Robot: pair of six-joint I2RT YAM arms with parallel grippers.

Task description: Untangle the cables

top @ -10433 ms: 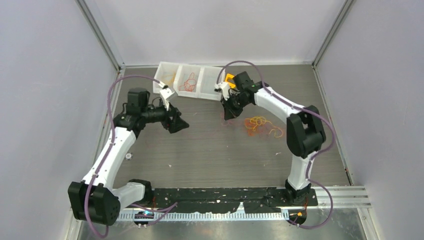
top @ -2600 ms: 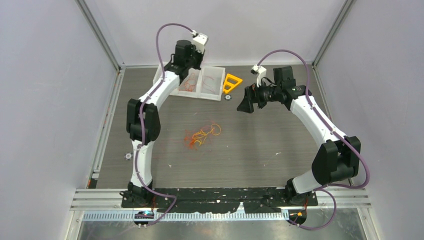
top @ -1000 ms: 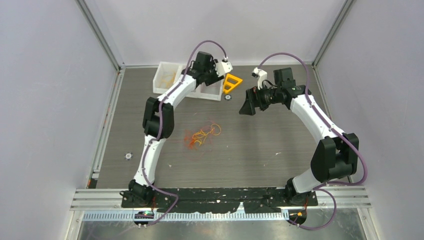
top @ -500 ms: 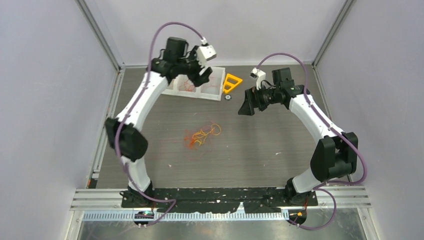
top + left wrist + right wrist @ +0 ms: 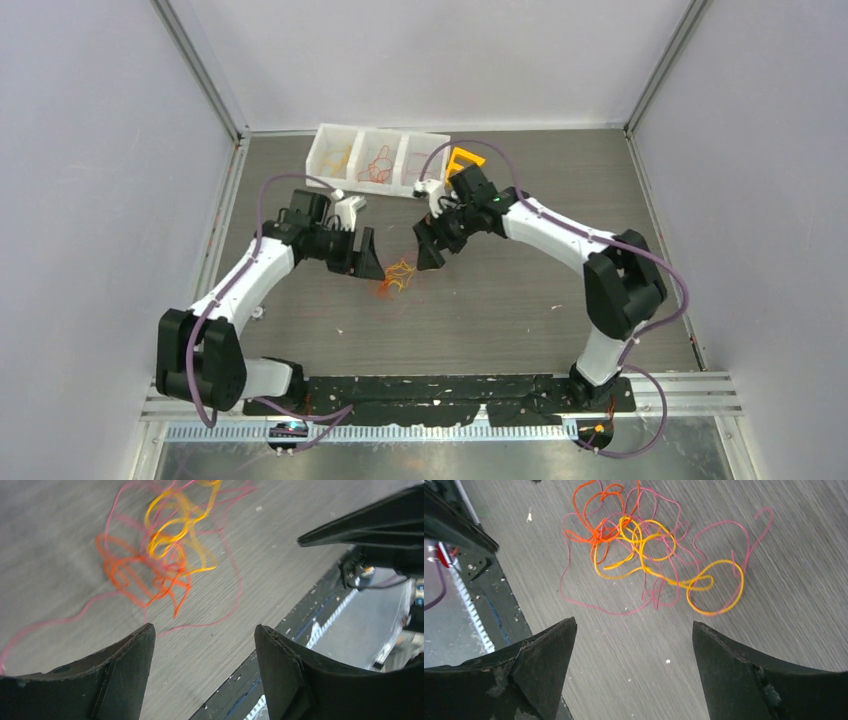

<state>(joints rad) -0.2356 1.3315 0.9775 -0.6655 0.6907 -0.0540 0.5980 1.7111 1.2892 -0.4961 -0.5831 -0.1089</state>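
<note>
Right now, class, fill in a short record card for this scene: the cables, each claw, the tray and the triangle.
cables: one tangled clump of orange, yellow and pink-red strands, lying on the table
left claw: open, just left of the clump, holding nothing
right claw: open, just right of the clump, holding nothing
tray: white, three compartments, far side; yellow strands in the left one, orange-red in the middle
triangle: orange-yellow, right of the tray

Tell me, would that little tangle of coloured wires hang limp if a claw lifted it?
Probably limp: the cables lie in loose curls flat on the table. Likely very light, being hair-thin. Their loops cross repeatedly, so lifting one strand would probably drag the rest.
</note>
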